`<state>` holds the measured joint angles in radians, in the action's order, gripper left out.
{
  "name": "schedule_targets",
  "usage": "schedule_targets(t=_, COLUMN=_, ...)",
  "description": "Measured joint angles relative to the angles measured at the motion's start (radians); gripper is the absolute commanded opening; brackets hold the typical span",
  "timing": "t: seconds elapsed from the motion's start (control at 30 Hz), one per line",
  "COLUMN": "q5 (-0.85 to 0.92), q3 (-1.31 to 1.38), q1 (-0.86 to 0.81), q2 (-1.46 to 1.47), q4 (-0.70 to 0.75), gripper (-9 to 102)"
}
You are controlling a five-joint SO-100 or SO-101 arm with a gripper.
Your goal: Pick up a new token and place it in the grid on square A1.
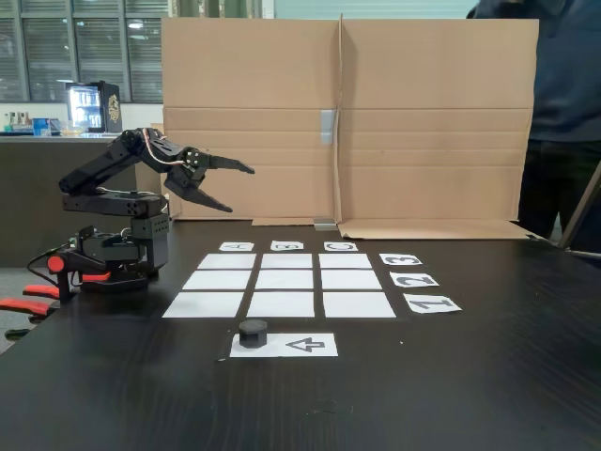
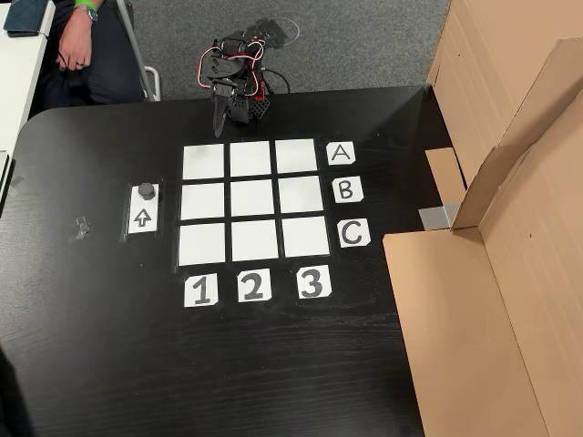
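Observation:
The token is a small black puck standing on the end of a white arrow strip, just outside the grid. Square A1 is the corner cell nearest both the arm and the strip, and it is bare. My gripper hangs open in the air with nothing in it. It is above the table beside the grid's A edge, well apart from the token. All nine squares are blank.
A large folded cardboard sheet stands behind the grid in the fixed view. A person stands at the right there, and a hand shows at the top left in the other view. Cables and orange clamps lie by the arm's base.

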<state>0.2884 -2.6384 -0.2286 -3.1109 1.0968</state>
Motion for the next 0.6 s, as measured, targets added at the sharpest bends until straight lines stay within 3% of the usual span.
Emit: schedule_targets(t=0.6, q5=-0.038, q3=-0.04, q1=-0.012, q2=0.023, q4=-0.055, gripper=39)
